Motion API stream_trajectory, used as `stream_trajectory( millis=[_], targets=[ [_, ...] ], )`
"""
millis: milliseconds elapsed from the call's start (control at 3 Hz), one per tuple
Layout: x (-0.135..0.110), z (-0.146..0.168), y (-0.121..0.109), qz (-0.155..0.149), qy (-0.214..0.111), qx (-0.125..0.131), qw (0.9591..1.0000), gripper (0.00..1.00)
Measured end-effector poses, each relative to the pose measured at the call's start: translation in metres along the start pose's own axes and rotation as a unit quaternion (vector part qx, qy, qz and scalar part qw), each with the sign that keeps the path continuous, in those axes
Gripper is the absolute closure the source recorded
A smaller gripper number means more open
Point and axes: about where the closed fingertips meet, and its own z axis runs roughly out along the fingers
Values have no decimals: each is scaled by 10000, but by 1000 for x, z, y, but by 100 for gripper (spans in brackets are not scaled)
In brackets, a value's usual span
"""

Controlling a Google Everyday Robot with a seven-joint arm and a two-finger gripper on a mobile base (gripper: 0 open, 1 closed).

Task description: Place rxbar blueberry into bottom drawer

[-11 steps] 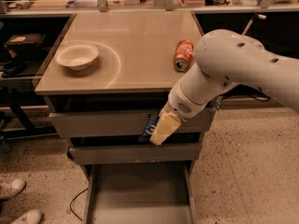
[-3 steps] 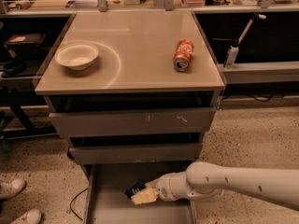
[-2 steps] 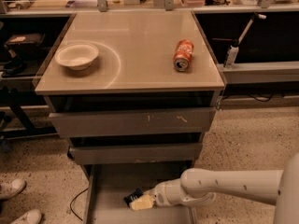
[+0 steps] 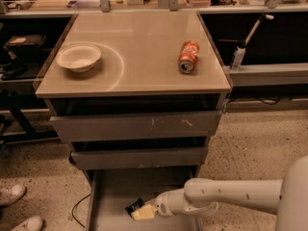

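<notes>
The bottom drawer (image 4: 113,191) is pulled open below the two shut upper drawers, and its plain grey floor shows. My gripper (image 4: 142,211) reaches into it from the right on a white arm (image 4: 226,196), low over the drawer floor. It is shut on the rxbar blueberry (image 4: 135,206), a small dark navy bar that sticks out to the left of the tan fingertips (image 4: 144,214). I cannot tell whether the bar touches the floor of the drawer.
On the beige cabinet top (image 4: 144,28) an orange soda can (image 4: 188,57) lies on its side at the right and a white bowl (image 4: 78,57) stands at the left. The two upper drawers (image 4: 134,125) are shut. A person's shoes (image 4: 13,194) and a cable (image 4: 76,209) lie on the floor at the left.
My arm carried the bar from in front of the upper drawers down into the open bottom drawer. Over the last second the gripper moved slightly left and lower inside it.
</notes>
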Motion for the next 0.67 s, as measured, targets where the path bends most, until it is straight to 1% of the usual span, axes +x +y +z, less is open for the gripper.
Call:
stream_trajectory(
  millis=[333, 667],
  targets=[
    [22, 48, -26, 238, -69, -150, 9996, 100],
    [48, 93, -52, 563, -198, -208, 9980, 100]
  ],
)
